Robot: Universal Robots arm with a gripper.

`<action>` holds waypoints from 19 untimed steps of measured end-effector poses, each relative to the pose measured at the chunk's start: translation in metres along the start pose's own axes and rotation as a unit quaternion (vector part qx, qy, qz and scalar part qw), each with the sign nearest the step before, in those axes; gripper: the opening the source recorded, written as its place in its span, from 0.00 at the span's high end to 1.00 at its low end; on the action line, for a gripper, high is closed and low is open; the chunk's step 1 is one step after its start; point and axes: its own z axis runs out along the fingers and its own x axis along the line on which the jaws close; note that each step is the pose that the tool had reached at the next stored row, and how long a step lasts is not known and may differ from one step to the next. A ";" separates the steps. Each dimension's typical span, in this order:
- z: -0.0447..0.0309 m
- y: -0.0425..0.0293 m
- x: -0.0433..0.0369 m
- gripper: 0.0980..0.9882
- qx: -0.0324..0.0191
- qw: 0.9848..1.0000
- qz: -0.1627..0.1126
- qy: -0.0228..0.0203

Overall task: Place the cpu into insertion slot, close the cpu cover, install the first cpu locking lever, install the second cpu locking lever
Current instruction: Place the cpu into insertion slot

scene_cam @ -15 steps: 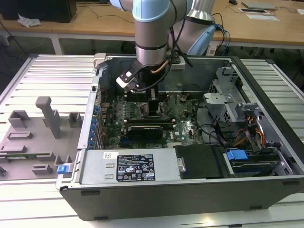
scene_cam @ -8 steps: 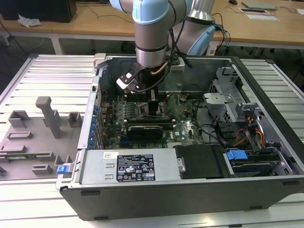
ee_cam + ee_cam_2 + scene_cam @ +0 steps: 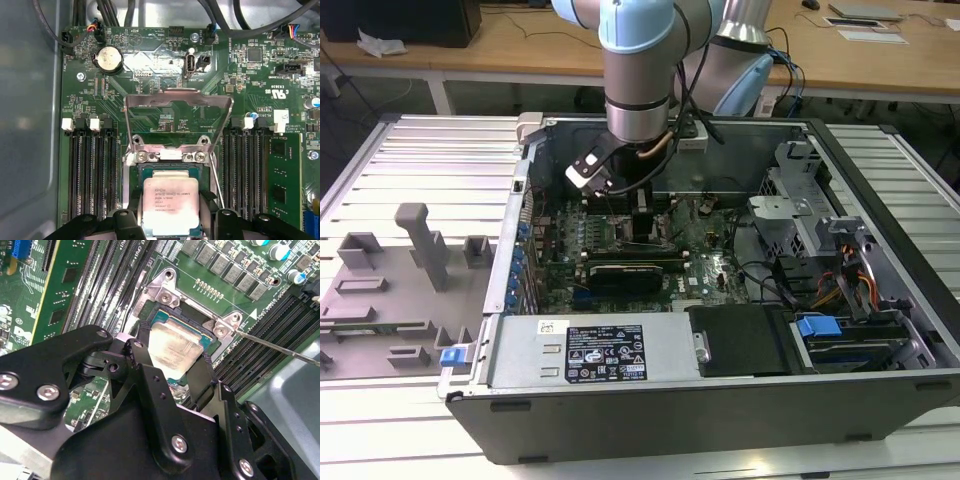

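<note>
- The cpu (image 3: 171, 202) is pinched at opposite edges by the gripper (image 3: 172, 215), directly over the insertion slot (image 3: 170, 169); seating cannot be confirmed.
- The cpu cover (image 3: 129, 122) is found raised open.
- One locking lever (image 3: 270, 344) is seen unlatched; cover and levers are judged outstanding.

A robotics lab (slatted metal bench (image 3: 420, 150), opened computer case (image 3: 720, 420)).

Clearance around the socket (image 3: 170, 169). The cover (image 3: 178, 96) stood raised from one edge of the socket, so the way down from above lay open; the gripper (image 3: 172, 225) and chip (image 3: 171, 197) took up that room. Banks of memory slots (image 3: 95, 170) lay low along two opposite sides. A thin lever rod (image 3: 275, 346) slanted up beside one corner. Farther from the socket, a black card (image 3: 625, 268) and case walls (image 3: 760, 150) closed in.
</note>
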 end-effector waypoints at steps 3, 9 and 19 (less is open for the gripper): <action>0.0002 0.0000 0.0001 0.50 0.000 1.000 0.000 0.000; 0.0005 0.0000 0.0002 0.42 0.000 1.000 0.000 0.000; -0.0042 0.0004 0.0001 0.42 0.000 1.000 0.000 0.000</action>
